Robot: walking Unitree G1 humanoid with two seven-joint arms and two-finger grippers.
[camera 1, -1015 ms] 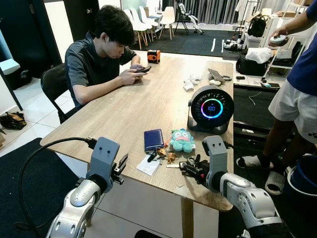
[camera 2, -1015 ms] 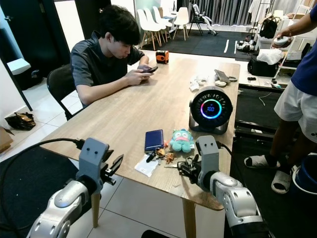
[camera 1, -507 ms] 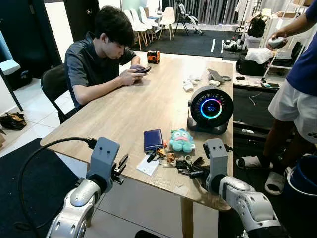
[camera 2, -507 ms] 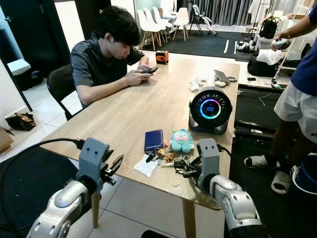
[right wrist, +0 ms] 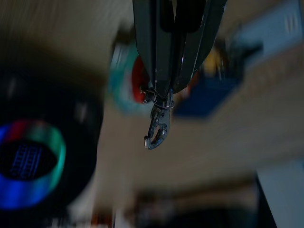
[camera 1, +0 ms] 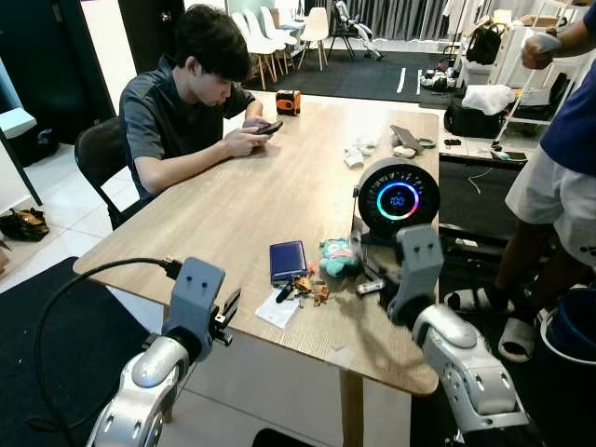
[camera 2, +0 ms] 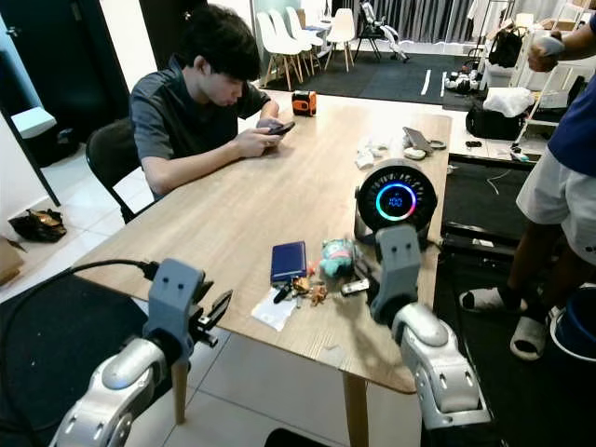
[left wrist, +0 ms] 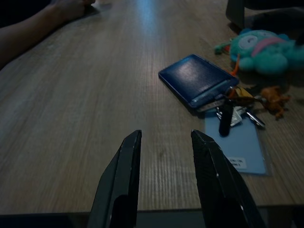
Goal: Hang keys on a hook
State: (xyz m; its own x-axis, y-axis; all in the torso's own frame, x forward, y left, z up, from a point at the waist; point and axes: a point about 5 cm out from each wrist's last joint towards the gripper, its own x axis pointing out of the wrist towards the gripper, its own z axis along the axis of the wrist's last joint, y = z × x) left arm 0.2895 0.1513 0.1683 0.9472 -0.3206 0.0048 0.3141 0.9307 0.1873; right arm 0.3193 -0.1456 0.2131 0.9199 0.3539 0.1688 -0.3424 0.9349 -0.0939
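Observation:
My right gripper (camera 1: 371, 279) is raised over the wooden table (camera 1: 233, 200), between the teal plush toy (camera 1: 335, 258) and the round black device. It is shut on a bunch of keys (camera 1: 369, 287); in the right wrist view a silver clip (right wrist: 156, 129) dangles from the closed fingers (right wrist: 159, 42). A second bunch of keys with an orange charm (camera 1: 304, 289) lies on the table beside a blue wallet (camera 1: 288, 260) and a pale card (camera 1: 279, 310). My left gripper (left wrist: 166, 137) stands open at the table's front edge, pointing at that wallet (left wrist: 199, 80).
A round black device with a glowing ring (camera 1: 398, 200) stands right behind my right gripper. A person sits at the table's left side with a phone (camera 1: 186, 112). Another person stands at the right (camera 1: 559, 168). Small items (camera 1: 358, 154) lie farther back.
My right gripper has risen nearly straight up from the table with the keys. The left arm has stayed still.

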